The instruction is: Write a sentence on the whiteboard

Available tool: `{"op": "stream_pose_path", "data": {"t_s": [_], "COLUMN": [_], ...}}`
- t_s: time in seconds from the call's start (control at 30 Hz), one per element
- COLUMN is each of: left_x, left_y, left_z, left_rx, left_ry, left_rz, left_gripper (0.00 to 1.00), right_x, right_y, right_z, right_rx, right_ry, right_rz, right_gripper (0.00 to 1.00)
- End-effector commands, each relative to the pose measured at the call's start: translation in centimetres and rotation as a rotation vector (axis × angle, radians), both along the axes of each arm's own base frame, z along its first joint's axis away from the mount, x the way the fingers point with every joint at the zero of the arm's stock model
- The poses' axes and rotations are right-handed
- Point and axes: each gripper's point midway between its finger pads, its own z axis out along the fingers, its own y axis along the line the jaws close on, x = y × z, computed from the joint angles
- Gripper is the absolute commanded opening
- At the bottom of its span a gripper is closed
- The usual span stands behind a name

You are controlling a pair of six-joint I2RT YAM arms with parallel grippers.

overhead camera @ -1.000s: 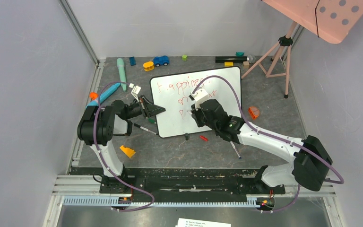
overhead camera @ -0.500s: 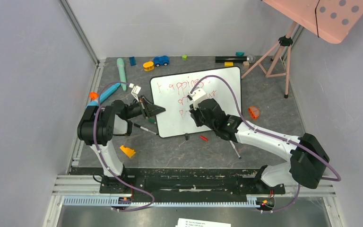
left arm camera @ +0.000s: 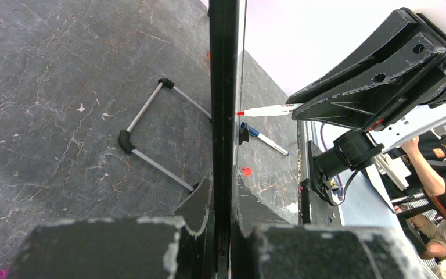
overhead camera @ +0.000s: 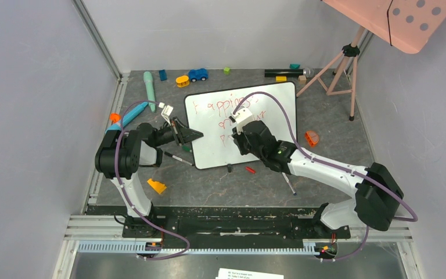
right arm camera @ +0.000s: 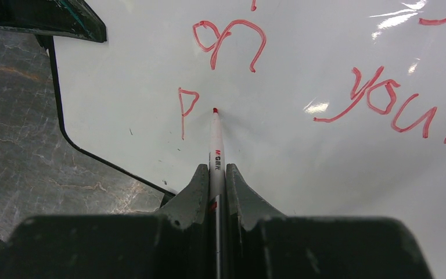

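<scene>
Your right gripper [right arm camera: 216, 177] is clamped on a white marker [right arm camera: 215, 148], whose red tip touches the whiteboard [right arm camera: 325, 192] straight ahead of the fingers. The board is glossy white with a thin black rim and rounded corners, and it sits right under that gripper.

The sentence [right arm camera: 383, 97] is in red handwriting. Just left of the marker tip stands a lone "P", beyond the tip is "on", and off to the right is "you", with more letters running out of the wrist view. From above, a top line reading roughly "happines" shows beyond the gripper. The wrist and its cable cover the rest.

Your left gripper [left arm camera: 223, 189] is closed on the board's black rim at its left edge. Just behind that gripper, toward the arm bases, lies a spare pen [overhead camera: 179, 158]. Beside the right forearm, off the board's near edge, are a small red cap [overhead camera: 250, 170] and another pen [overhead camera: 289, 184]. An orange piece [overhead camera: 312, 138] sits to the right of the arm.
</scene>
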Motion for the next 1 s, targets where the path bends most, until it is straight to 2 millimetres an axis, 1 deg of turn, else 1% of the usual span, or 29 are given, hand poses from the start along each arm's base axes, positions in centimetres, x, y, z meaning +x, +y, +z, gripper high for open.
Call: {"op": "stream_pose_path", "data": {"t_s": [0.0, 0.13, 0.33, 0.63, 0.8, 0.97], "left_x": [0.8, 0.9, 0.8, 0.9, 0.8, 0.8], "left_y": [0.6, 0.6, 0.5, 0.6, 0.6, 0.6], "left_z": [0.9, 0.9, 1.0, 1.0, 0.9, 1.0], "left_rx": [0.028, 0.028, 0.028, 0.028, 0.028, 0.028], "left_ry": [-0.150, -0.151, -0.152, -0.154, -0.151, -0.153], "left_rz": [0.031, 0.031, 0.031, 0.031, 0.031, 0.031], "left_gripper": [0.02, 0.02, 0.02, 0.02, 0.02, 0.02], "right_x": [1.5, 1.5, 0.9, -0.3, -0.3, 0.1], "right_y": [0.8, 1.1, 1.4, 0.6, 0.0, -0.5], "right_z": [2.3, 2.0, 1.3, 0.1, 0.1, 0.7], "right_rx": [0.045, 0.041, 0.030, 0.008, -0.007, -0.020], "right_ry": [-0.059, -0.050, -0.023, 0.011, 0.006, -0.010], "right_rz": [-0.025, -0.013, 0.020, 0.041, 0.028, -0.006], "right_gripper": [0.00, 0.00, 0.00, 0.00, 0.00, 0.00]}}
